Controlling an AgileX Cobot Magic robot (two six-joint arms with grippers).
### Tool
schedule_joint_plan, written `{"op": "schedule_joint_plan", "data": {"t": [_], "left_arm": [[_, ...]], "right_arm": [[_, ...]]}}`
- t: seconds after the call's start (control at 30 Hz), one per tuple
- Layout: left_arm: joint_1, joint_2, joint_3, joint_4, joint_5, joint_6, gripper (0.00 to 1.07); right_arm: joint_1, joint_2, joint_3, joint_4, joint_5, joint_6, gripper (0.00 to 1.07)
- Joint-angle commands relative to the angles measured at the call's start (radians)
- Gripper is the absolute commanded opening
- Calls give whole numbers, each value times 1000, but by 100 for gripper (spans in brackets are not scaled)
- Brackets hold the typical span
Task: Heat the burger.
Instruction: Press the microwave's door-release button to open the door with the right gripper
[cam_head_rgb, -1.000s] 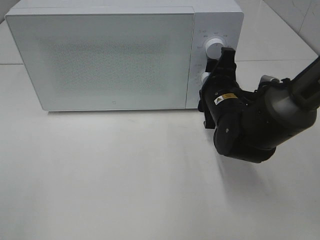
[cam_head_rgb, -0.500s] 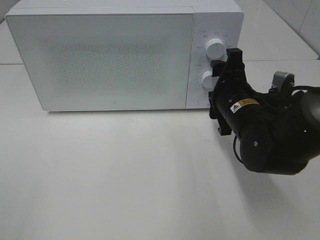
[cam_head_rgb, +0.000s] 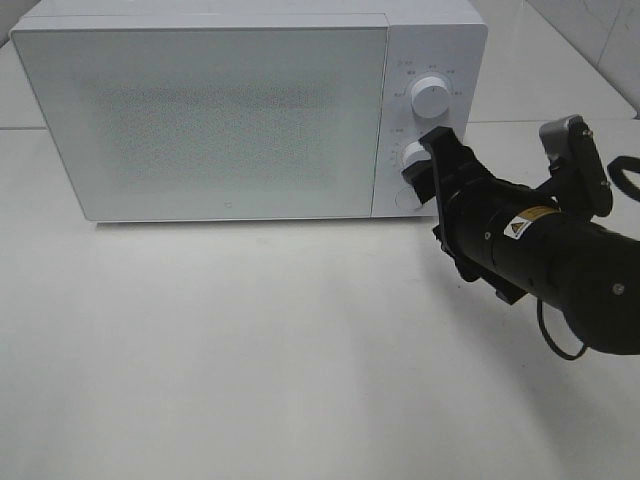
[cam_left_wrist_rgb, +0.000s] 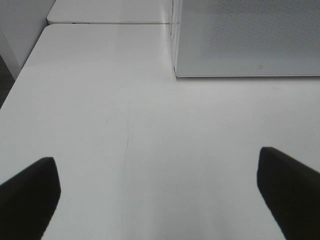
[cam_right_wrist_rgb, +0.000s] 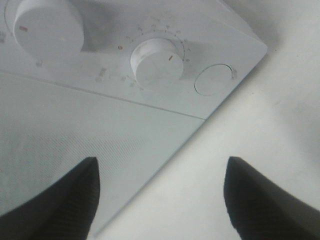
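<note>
Well, burger is not visible in any view. Door (cam_head_rgb: 200, 120) of the microwave (cam_head_rgb: 230, 20) is fully shut, and its dotted, frosted window hides whatever is inside, so can't tell if the burger sits behind it.

Control strip is beside the door, on the right side in the high view: upper knob (cam_head_rgb: 430, 97), lower knob (cam_head_rgb: 415, 158), then a round button (cam_head_rgb: 406, 198) near the bottom corner.

Right gripper (cam_right_wrist_rgb: 160, 200) is up close to that strip, w/ jaws spread and nothing btwn them. In the wrist view both dark fingers (cam_right_wrist_rgb: 65, 195) frame the lower knob and the button but stand clear of both. From the high camera one finger overlaps the edge of the lower knob, so contact can't be judged there. Right arm (cam_head_rgb: 550, 260) comes in from the right side of the high view, w/ a yellow label (cam_head_rgb: 520, 226) on its casing and a thin cable (cam_head_rgb: 560, 345) looping under it. It covers part of the table (cam_head_rgb: 250, 340) next to the microwave's front corner.

Left gripper (cam_left_wrist_rgb: 160, 195) hangs over bare tabletop, jaws wide and holding nothing, w/ the microwave's other front corner ahead of it. It is not in the high view.

Pale tiles (cam_head_rgb: 600, 40) are behind the microwave.
</note>
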Motion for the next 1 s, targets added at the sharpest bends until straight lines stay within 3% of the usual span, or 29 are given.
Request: {"op": "schedule_joint_plan", "data": {"t": [0.03, 0.2, 0.3, 0.6, 1.0], "left_arm": [[-6, -24, 4, 3, -1, -4, 100], [-6, -24, 4, 3, -1, -4, 100], [-6, -24, 4, 3, -1, -4, 100], [-6, -24, 4, 3, -1, -4, 100], [-6, -24, 4, 3, -1, -4, 100]], "right_arm": [[-4, -54, 4, -14, 115, -170, 68], [-7, -170, 3, -3, 364, -526, 68], [-7, -183, 3, -3, 390, -563, 68], [-7, -253, -46, -18, 752, -914, 68], [-7, -269, -237, -364, 1268, -834, 68]]}}
